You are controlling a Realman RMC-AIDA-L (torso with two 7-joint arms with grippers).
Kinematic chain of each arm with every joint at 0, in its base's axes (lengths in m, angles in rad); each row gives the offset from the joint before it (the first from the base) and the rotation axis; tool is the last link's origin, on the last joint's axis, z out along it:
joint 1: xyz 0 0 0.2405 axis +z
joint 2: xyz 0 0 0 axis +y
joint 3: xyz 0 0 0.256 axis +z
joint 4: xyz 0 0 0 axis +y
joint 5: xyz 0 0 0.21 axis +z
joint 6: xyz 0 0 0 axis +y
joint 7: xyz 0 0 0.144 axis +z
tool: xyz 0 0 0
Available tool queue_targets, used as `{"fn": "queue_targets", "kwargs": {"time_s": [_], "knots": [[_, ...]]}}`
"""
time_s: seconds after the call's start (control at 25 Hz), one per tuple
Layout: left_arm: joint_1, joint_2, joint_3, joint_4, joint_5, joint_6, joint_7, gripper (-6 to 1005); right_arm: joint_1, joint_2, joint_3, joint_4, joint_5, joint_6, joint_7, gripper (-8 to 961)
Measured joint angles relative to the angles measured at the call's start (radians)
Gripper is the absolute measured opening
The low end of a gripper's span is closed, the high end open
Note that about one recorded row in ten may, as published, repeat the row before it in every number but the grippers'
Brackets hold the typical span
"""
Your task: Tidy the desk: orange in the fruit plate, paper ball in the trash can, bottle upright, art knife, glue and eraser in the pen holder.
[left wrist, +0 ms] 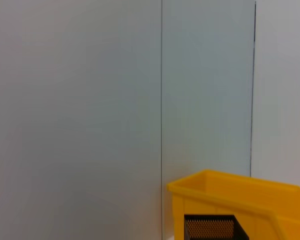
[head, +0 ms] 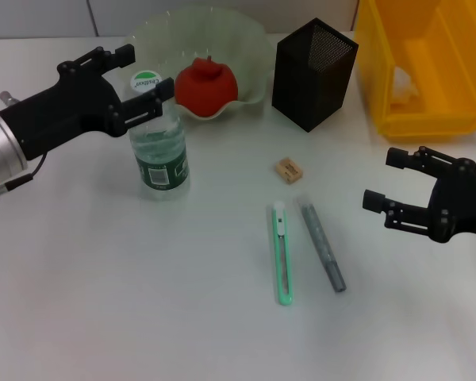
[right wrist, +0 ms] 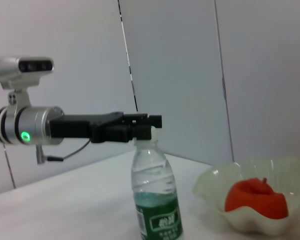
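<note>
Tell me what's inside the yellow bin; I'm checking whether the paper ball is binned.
A white crumpled shape, likely the paper ball, lies inside the yellow bin. The bin's floor is partly visible.

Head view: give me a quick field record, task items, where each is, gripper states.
bottle: upright on the desk, white cap on
left gripper: open, fingers either side of the bottle cap
right gripper: open, above the desk near the bin, holding nothing
fruit: red-orange, in the fruit plate
paper ball: white, inside the yellow bin
pen holder: black mesh, contents not visible
eraser: on the desk, below the pen holder
knife: green, lying on the desk
glue: grey stick, lying right of the knife
</note>
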Motion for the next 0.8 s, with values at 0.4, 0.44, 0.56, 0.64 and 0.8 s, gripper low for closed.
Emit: {"fn": "queue_targets", "kwargs": {"time_s": [0.4,0.44,0.56,0.64,0.8], "knots": [[0.117,0.007,-0.014,-0.032,0.003,0.189,0.15,866,0.062,-0.007,-0.034,-0.667,-0.475,-0.14,0.89,806],[0.117,0.007,-0.014,-0.032,0.003,0.189,0.15,864,0.097,-0.006,-0.055,-0.754,-0.575,-0.171,1.013,806],[0.125,0.003,-0.012,-0.186,0.002,0.253,0.27,860,0.237,-0.004,-0.164,-0.902,-0.806,-0.277,1.274,806],[0.102,0.002,-0.007,-0.244,0.003,0.255,0.282,860,0.327,-0.003,-0.248,-0.907,-0.891,-0.303,1.403,806],[0.079,0.001,-0.006,-0.285,0.006,0.255,0.285,860,0.503,0.002,-0.394,-0.81,-0.989,-0.3,1.615,806]]}}
